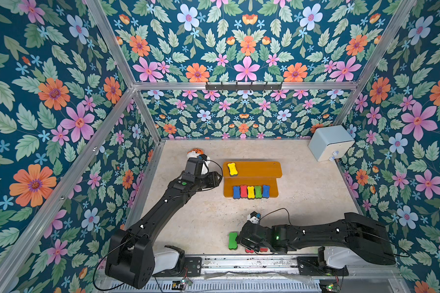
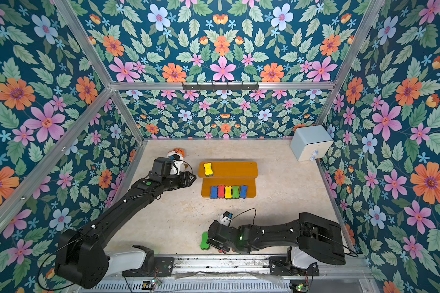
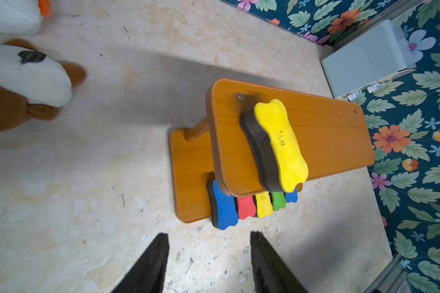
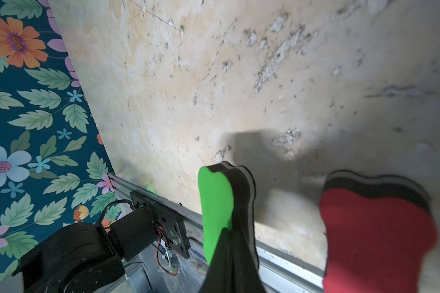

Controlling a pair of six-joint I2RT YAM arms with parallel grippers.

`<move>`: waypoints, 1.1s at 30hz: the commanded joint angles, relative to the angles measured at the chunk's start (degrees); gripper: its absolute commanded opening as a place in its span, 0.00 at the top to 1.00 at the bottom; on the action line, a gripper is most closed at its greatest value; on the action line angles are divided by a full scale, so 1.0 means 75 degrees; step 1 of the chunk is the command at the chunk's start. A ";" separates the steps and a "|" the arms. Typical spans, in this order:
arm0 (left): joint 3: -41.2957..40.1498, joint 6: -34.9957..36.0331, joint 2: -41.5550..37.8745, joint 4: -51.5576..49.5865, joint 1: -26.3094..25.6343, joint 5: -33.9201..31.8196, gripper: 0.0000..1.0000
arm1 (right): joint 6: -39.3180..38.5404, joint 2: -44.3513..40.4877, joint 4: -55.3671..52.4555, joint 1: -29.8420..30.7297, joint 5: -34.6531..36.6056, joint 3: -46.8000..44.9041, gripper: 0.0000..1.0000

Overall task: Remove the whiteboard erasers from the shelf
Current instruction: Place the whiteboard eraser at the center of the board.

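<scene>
Our left fingers (image 3: 158, 253), half-open and empty, should squarely straddle the mid-frame yellow eraser (image 3: 280, 144) at its waist; our right fingers (image 4: 229, 253) sit closed.

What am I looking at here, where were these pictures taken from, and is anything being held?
The machine is two black robot arms, a left arm and a right arm, at the near edge of a table, each ending in a two-finger gripper. Both top views look down from overhead; the other two come from cameras on the wrists. An orange-brown shelf carries one yellow eraser on its upper board and a row of five erasers on the lower. A green eraser and a red eraser lie on the table by the right gripper, which is shut; whether it touches the green one is unclear. The left gripper is open and empty, facing the shelf. A plush dog and a pale blue box sit farther back.
</scene>
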 commanded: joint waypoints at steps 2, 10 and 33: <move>0.0015 0.0171 -0.0038 -0.0083 0.0007 -0.0117 0.43 | 0.0170 0.0028 -0.0017 0.0023 -0.0075 -0.0082 1.00; 0.0009 0.0157 -0.0062 -0.0072 0.0007 -0.0136 0.43 | 0.0217 0.0042 0.0199 0.0023 -0.0213 -0.0267 0.96; 0.1265 -0.0353 0.0623 -0.0733 -0.0720 -0.1518 0.44 | -0.2957 -0.1500 -0.2006 -0.1112 0.1778 0.1198 0.67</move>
